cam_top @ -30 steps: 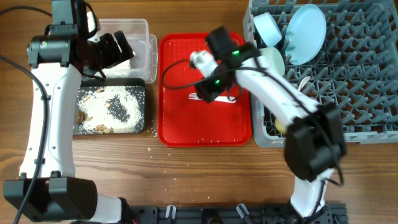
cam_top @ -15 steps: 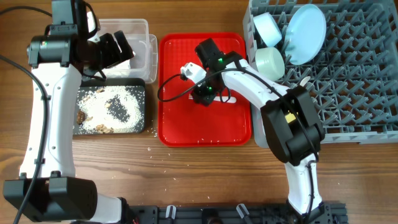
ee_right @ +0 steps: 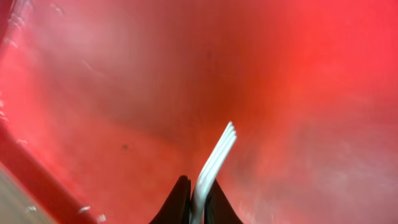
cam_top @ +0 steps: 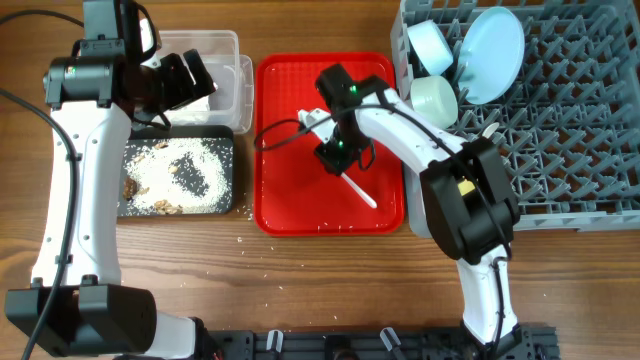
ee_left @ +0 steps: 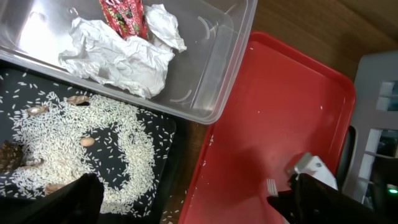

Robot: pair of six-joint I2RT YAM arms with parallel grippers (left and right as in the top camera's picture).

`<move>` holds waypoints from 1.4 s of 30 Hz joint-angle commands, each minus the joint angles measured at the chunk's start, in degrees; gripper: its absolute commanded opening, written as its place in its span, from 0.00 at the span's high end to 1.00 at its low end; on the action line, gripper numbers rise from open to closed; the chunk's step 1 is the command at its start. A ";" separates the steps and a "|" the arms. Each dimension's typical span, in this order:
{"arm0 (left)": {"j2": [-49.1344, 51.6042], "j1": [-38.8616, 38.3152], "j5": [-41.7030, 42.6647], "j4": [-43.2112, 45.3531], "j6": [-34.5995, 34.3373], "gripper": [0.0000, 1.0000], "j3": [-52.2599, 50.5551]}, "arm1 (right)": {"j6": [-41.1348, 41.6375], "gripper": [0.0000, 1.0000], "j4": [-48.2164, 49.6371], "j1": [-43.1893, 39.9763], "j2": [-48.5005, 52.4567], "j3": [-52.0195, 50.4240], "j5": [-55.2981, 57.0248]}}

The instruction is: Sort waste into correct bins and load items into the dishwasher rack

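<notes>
Fork (cam_top: 362, 191) pinched in the right end effector (cam_top: 337, 155) over the red tray (cam_top: 290, 200), handle slanted across the tray's middle, left end effector (cam_top: 190, 75) held spread, left of the tray.

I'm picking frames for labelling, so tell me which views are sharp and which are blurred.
Overhead: sharp and evenly lit, fork clear on the red tray. Left wrist: tub and rice crisp, left fingers dark and soft. Right wrist: tray a red blur, only the fork between the right fingers reads.
</notes>
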 commanded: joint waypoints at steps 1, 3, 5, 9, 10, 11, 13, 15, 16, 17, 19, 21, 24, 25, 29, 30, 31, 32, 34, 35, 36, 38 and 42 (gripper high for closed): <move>-0.31 0.26 -0.52 0.07 -0.31 0.00 0.66 | 9.86 0.96 -6.64 -0.52 -7.61 12.04 2.80; -0.31 0.26 -0.52 0.07 -0.31 0.00 0.66 | 29.55 0.96 -11.65 -3.98 -15.89 15.85 20.17; -0.31 0.26 -0.52 0.07 -0.31 0.00 0.66 | 41.81 0.96 -17.44 -9.90 -19.96 15.82 29.46; -0.31 0.26 -0.52 0.09 -0.31 0.00 0.66 | 48.33 0.96 -16.83 -30.34 -20.52 13.73 24.46; -0.31 0.26 -0.52 0.07 -0.31 0.00 0.66 | 47.08 0.75 -14.73 -33.33 -20.41 13.18 19.10; -0.31 0.26 -0.52 0.07 -0.31 0.00 0.66 | 45.92 0.47 -13.75 -34.60 -20.31 13.18 15.13; -0.31 0.26 -0.52 0.09 -0.31 0.00 0.66 | 45.55 0.29 -12.76 -35.45 -20.33 13.18 12.50; -0.31 0.26 -0.52 0.07 -0.31 0.00 0.66 | 46.05 0.22 -13.03 -35.45 -20.33 13.18 12.50; -0.31 0.26 -0.52 0.07 -0.31 0.00 0.66 | 46.03 0.22 -13.20 -35.45 -20.90 13.22 12.46; -0.31 0.26 -0.52 0.07 -0.31 0.00 0.66 | 44.96 0.24 -13.88 -35.19 -22.32 13.49 12.44; -0.31 0.26 -0.52 0.07 -0.31 0.00 0.66 | 34.82 0.26 -13.86 -33.20 -27.80 13.57 9.53; -0.31 0.26 -0.52 0.09 -0.31 0.00 0.66 | 20.72 0.07 -15.45 -29.24 -35.56 13.57 5.16; -0.31 0.26 -0.52 0.09 -0.31 0.00 0.66 | 20.65 0.00 -16.22 -24.50 -45.72 13.57 5.20; -0.31 0.26 -0.52 0.07 -0.31 0.00 0.66 | 20.65 0.00 -16.55 -24.39 -48.09 13.57 5.20; -0.31 0.26 -0.52 0.07 -0.31 0.00 0.66 | 20.41 0.00 -22.40 -24.39 -52.76 13.31 12.59; -0.31 0.26 -0.52 0.09 -0.31 0.00 0.66 | 19.82 0.00 -22.23 -24.39 -52.83 12.81 13.90; -0.31 0.26 -0.52 0.07 -0.28 0.00 0.66 | 18.49 0.00 -20.17 -24.39 -52.83 11.32 13.94; -0.31 0.26 -0.52 0.09 -0.31 0.00 0.66 | 16.76 0.00 -13.88 -24.39 -54.34 7.30 13.94; -0.31 0.26 -0.52 0.09 -0.31 0.00 0.66 | 16.00 0.00 6.84 -24.39 -61.48 -8.70 13.88; -0.31 0.26 -0.52 0.09 -0.31 0.00 0.66 | 15.98 0.00 15.30 -24.39 -65.13 -15.98 13.90; -0.31 0.26 -0.52 0.09 -0.31 0.00 0.66 | 15.98 0.00 25.31 -24.41 -70.31 -25.77 13.90; -0.31 0.26 -0.52 0.09 -0.31 0.00 0.66 | 16.20 0.00 38.62 -24.98 -80.85 -43.12 13.03; -0.31 0.26 -0.52 0.09 -0.31 0.00 0.66 | 19.17 0.00 56.61 -26.88 -102.68 -77.50 11.76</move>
